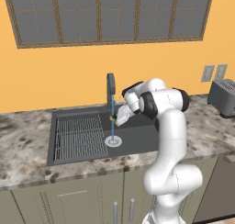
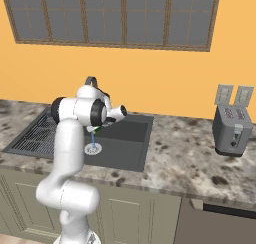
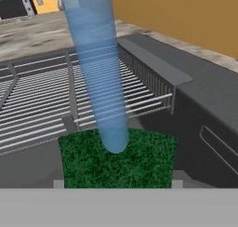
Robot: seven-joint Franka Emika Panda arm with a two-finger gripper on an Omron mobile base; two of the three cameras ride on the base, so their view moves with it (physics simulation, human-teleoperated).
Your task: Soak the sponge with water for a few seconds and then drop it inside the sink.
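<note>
Right now we have the gripper (image 1: pixel 115 120) clenched on the sponge (image 3: pixel 118 158), holding it over the sink (image 1: pixel 142 138) basin directly under the faucet (image 1: pixel 110 87). From the hand view, the water (image 3: pixel 97 72) stream lands on the sponge's green face near its middle. From the left base view, the blue stream passes the sponge and reaches the round drain (image 1: pixel 113 141) below; wire rack (image 1: pixel 79 136) sits in the left part of the basin, apart from the gripper. Toaster (image 2: pixel 231 129) stands on the counter (image 2: pixel 180 158) well to the right, not involved.

Handling, as we judge it: the sponge looks small, light and soft, so it should squash under the fingers and get heavier and slicker as it soaks. The fingertips are mostly hidden, so we cannot tell exactly where they meet it; a pinch across the narrow sides, with the green face left exposed to the stream, looks best. It is not fragile, so dropping it into the basin should be harmless.

We judge the soak is in progress and the drop is not yet done.
</note>
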